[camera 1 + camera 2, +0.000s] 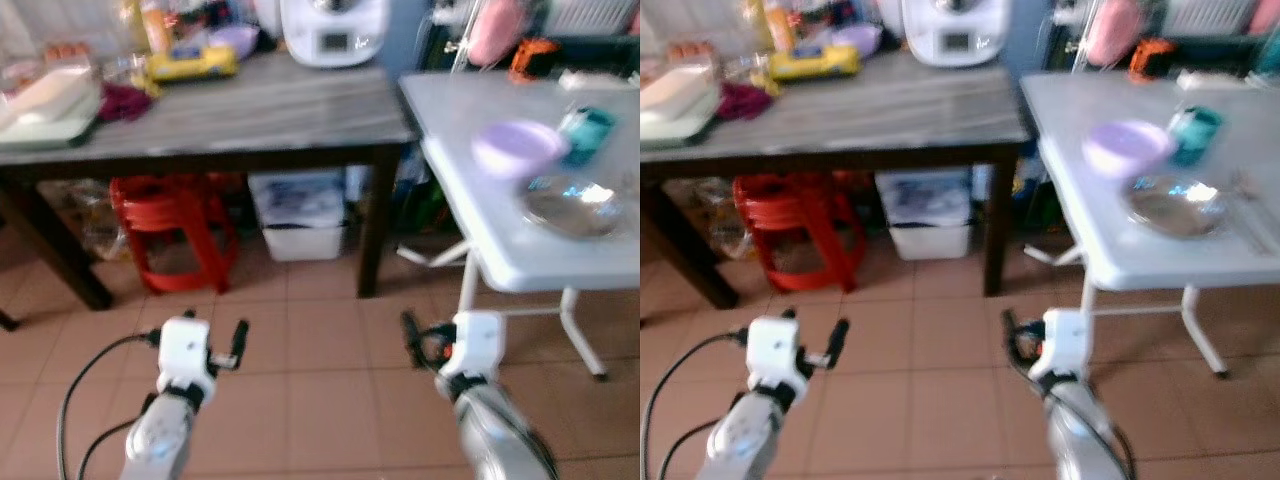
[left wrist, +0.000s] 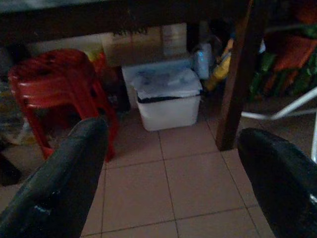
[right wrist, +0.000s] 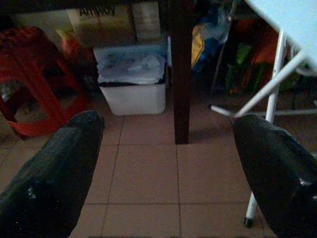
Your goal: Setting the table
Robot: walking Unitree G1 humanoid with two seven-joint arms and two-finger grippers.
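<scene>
A white folding table (image 1: 450, 110) stands at the right. On it are a purple bowl (image 1: 517, 146), a teal cup (image 1: 586, 132) to the right of the bowl, and a shiny metal plate (image 1: 572, 208) nearer the front edge. My left gripper (image 1: 215, 335) hangs high over the tiled floor, open, with nothing between its fingers (image 2: 74, 168). Also high over the floor, my right gripper (image 1: 430, 335) is open and empty, just left of the white table's front corner. Both are about level with the tabletops.
A grey-topped table (image 1: 250, 110) with dark legs (image 1: 375, 230) stands ahead, carrying a white appliance (image 1: 333, 30), a yellow item (image 1: 192, 64) and other clutter. Under it are a red stool (image 1: 175, 230) and a white lidded bin (image 1: 300, 215). The folding table's white legs (image 1: 580, 340) splay out.
</scene>
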